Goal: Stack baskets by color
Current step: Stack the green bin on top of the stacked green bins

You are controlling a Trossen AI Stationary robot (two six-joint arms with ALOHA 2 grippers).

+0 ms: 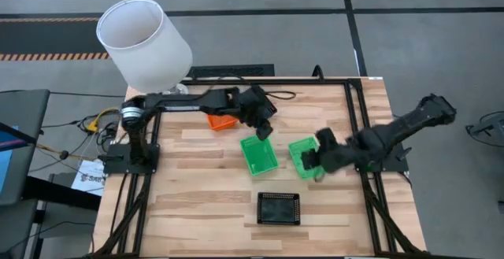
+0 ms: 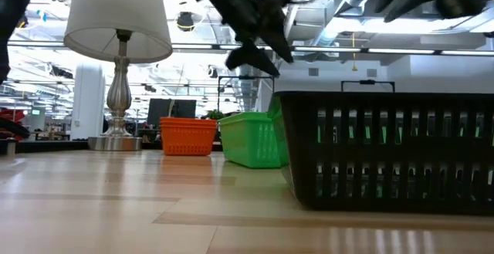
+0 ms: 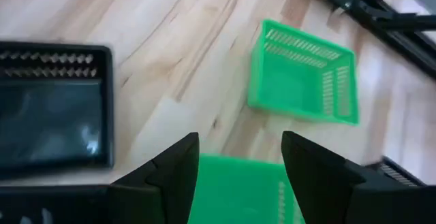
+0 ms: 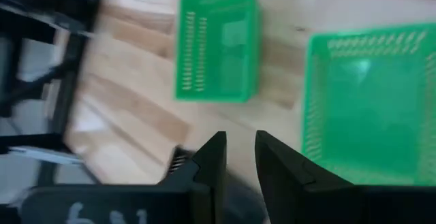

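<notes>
Five baskets rest flat on the wooden table: an orange one (image 1: 221, 121) and a black one at the far side, two green ones in the middle (image 1: 258, 155) and to its right (image 1: 302, 155), and another black one (image 1: 279, 208) near the front. My left gripper (image 1: 266, 131) hangs open above the middle green basket's far edge (image 3: 238, 183), with nothing between its fingers. My right gripper (image 1: 313, 163) is slightly open and empty, raised over the right green basket. Both green baskets (image 4: 218, 40) (image 4: 371, 101) show past its fingers.
A white lampshade (image 1: 144, 42) on a metal stand (image 2: 117, 92) rises at the table's far left corner. Black frame rails (image 1: 358, 133) run along the table's sides. Bare wood lies left of the front black basket (image 1: 197, 204).
</notes>
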